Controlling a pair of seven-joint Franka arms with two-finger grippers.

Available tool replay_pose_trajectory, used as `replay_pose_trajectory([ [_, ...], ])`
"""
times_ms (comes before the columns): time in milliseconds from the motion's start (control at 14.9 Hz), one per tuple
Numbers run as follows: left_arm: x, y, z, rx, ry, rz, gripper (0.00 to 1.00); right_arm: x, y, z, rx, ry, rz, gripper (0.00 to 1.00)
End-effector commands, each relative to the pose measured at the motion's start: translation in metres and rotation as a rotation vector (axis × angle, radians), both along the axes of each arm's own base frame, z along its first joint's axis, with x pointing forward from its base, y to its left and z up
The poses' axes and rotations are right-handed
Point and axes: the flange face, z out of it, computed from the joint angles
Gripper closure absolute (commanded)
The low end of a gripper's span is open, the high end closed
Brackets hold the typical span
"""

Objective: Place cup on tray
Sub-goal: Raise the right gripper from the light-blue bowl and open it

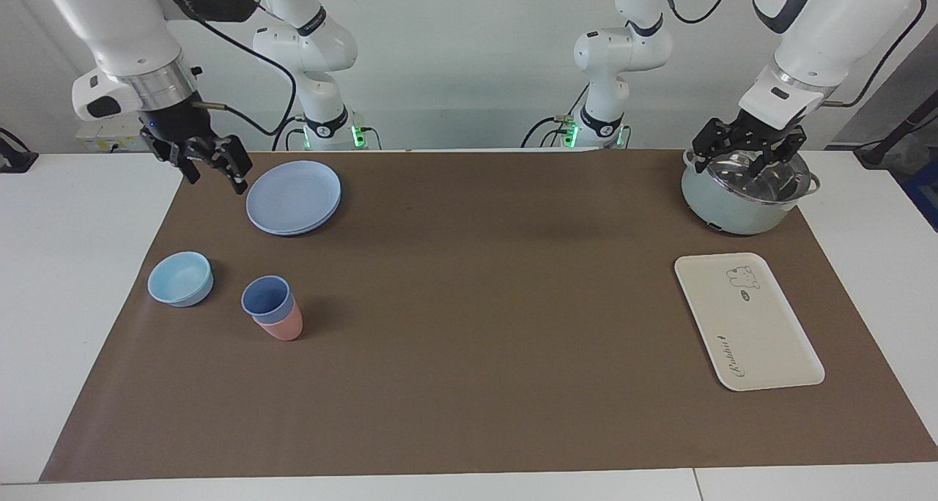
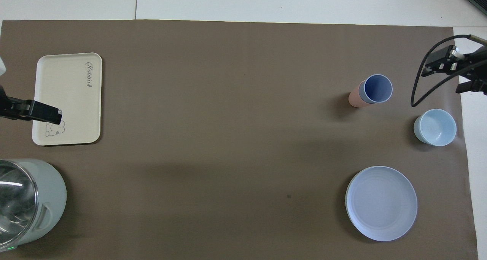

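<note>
The periwinkle-blue cup (image 1: 267, 298) (image 2: 377, 88) stands upright, nested inside a pink cup (image 1: 282, 329) (image 2: 355, 97), on the brown mat toward the right arm's end of the table. The cream tray (image 1: 762, 340) (image 2: 72, 100), printed with a bear and a cursive word, lies flat toward the left arm's end with nothing on it. My right gripper (image 1: 216, 179) hangs in the air near the cups, its fingers apart and holding nothing. In the air near the tray, my left gripper (image 1: 749, 162) is open and holds nothing. One of its fingers (image 2: 47, 114) shows over the tray's edge in the overhead view.
A round blue plate (image 1: 293, 197) (image 2: 381, 203) lies nearer to the robots than the cups. A light-blue bowl (image 1: 180, 278) (image 2: 435, 127) sits beside the cups near the mat's edge. A pale green pot (image 1: 725, 208) (image 2: 42, 199) with a shiny inside stands nearer to the robots than the tray.
</note>
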Motion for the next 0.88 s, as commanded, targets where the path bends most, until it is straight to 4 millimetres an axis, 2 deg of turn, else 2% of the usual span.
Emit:
replay_pose_trajectory([
  [0,-0.008,0.002,0.003,-0.007,-0.001,0.013,0.0,0.057,-0.021,-0.027,0.026,-0.003,-0.1,0.12],
  [135,-0.008,0.002,0.003,-0.007,-0.001,0.014,0.0,0.079,-0.035,-0.053,0.12,0.008,-0.286,0.12],
  [269,-0.008,0.002,0.003,-0.007,-0.001,0.013,0.0,0.092,-0.061,-0.083,0.242,0.011,-0.476,0.12],
  [471,-0.008,0.002,0.003,-0.007,-0.001,0.014,0.0,0.109,-0.064,-0.136,0.286,0.061,-0.564,0.12],
  [673,-0.008,0.002,0.003,-0.007,-0.001,0.013,0.0,0.108,-0.082,-0.182,0.363,0.159,-0.648,0.11],
  [808,-0.008,0.002,0.003,-0.007,-0.001,0.014,0.0,0.096,-0.083,-0.217,0.368,0.244,-0.668,0.11],
])
